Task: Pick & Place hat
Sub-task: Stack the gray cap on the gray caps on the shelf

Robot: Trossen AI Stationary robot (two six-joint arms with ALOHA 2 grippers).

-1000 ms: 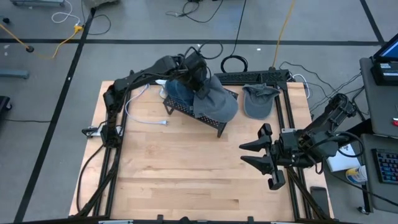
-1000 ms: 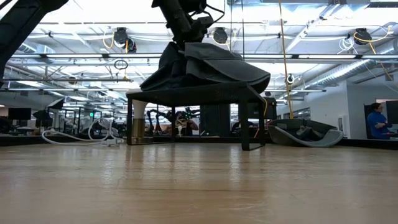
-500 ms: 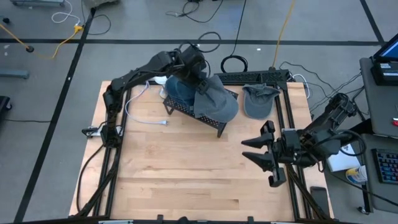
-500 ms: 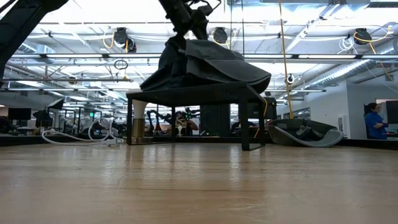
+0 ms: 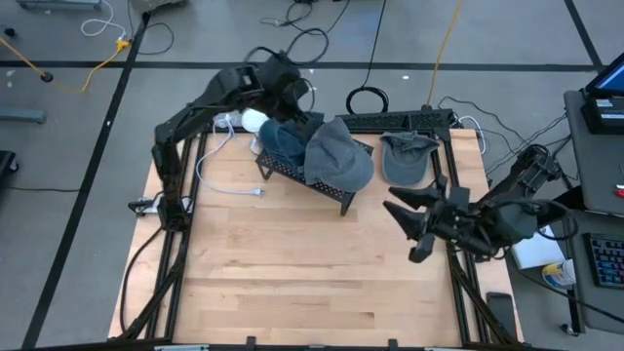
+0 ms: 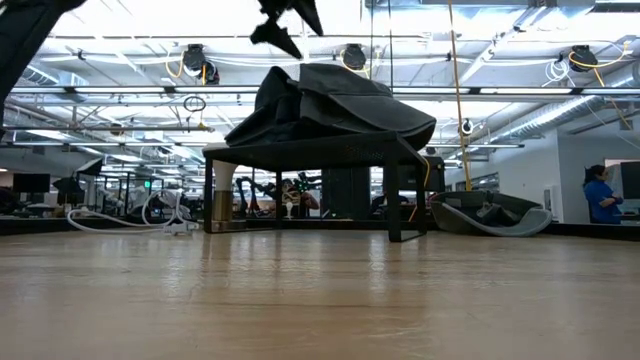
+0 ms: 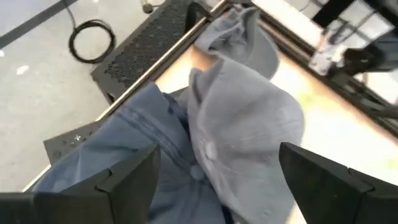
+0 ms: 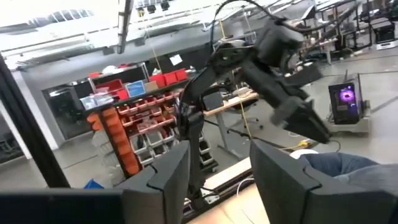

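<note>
While raised clear above the black rack [image 5: 314, 175], left gripper [image 5: 292, 100] fingers spread, holding nothing, grey hat [image 5: 338, 156] draped on rack over blue hat [image 5: 281, 143], third hat [image 5: 405, 157] on table [image 5: 273, 263] beside, right gripper [image 5: 409, 219] apparently parted, empty.

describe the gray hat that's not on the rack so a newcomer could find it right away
Start at the black wire rack at the table's far edge, piled with a gray hat and a blue hat. Just to its right, the loose gray hat lies directly on the wood, alone.
</note>
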